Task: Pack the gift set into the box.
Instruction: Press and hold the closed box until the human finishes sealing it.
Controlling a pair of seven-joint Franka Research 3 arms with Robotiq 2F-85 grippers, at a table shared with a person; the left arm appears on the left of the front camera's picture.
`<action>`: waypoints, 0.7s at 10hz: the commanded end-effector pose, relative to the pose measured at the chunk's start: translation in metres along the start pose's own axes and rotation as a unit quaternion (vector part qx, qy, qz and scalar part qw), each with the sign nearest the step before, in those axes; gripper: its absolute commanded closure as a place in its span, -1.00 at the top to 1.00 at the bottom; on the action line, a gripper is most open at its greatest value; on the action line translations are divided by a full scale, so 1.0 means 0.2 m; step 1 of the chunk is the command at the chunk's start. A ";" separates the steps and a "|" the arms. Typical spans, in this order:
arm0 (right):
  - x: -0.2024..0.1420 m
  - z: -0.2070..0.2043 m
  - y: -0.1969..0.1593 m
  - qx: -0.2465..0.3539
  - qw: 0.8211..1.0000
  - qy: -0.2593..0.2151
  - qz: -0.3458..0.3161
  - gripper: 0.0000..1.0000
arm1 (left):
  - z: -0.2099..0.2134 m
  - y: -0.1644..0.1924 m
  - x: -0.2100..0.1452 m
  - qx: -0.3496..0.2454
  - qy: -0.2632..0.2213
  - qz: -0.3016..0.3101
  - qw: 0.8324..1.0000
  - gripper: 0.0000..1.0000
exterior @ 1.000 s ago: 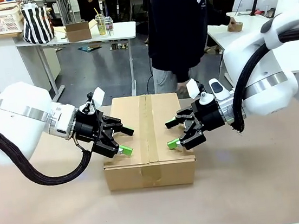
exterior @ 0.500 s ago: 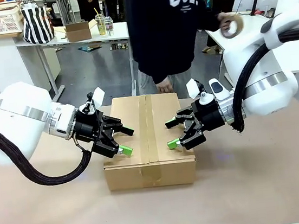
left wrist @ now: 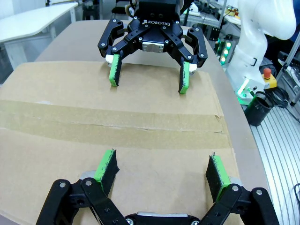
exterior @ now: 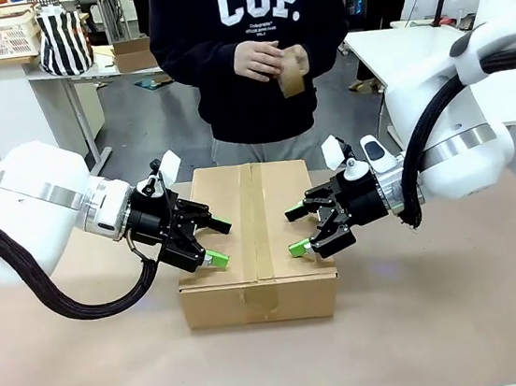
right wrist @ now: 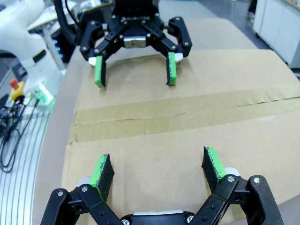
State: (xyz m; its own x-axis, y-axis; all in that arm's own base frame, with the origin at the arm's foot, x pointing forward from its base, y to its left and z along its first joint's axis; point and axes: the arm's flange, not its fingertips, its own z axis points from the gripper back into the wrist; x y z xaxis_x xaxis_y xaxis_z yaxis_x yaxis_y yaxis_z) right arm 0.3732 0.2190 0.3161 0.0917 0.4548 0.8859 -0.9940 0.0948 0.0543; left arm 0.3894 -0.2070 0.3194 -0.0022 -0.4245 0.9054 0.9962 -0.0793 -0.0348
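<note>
Pressing down on the box from both sides, left gripper and right gripper sit spread wide w/ nothing grasped, green pads on the closed flaps either side of the taped seam, prob to keep the lid flat. Box is mid-table btwn the arms, already shut, so gift set is presumably inside, can't see it tho. Person at the far side holds a small brown thing, maybe tape, hard to tell.

Box: matt brown corrugated cardboard, smooth tape strip. Claw pads: green, rough-looking rubber. Arms: glossy white plastic.
</note>
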 end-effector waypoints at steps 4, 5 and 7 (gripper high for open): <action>-0.01 0.00 0.01 -0.004 1.000 0.008 0.002 1.00 | 0.00 0.00 -0.01 -0.001 0.000 0.001 1.000 1.00; -0.01 0.00 0.01 -0.004 1.000 0.008 0.002 1.00 | 0.00 0.00 -0.01 -0.001 0.000 0.001 1.000 1.00; -0.01 0.00 0.01 -0.004 1.000 0.008 0.002 1.00 | 0.00 0.00 -0.01 -0.001 0.000 0.001 1.000 1.00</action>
State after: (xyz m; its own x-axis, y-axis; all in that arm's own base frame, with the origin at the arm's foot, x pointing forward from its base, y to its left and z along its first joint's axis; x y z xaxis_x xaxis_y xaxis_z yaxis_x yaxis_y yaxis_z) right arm 0.3732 0.2190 0.3161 0.0917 0.4548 0.8859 -0.9940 0.0948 0.0543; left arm 0.3894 -0.2070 0.3194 -0.0022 -0.4245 0.9054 0.9962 -0.0792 -0.0348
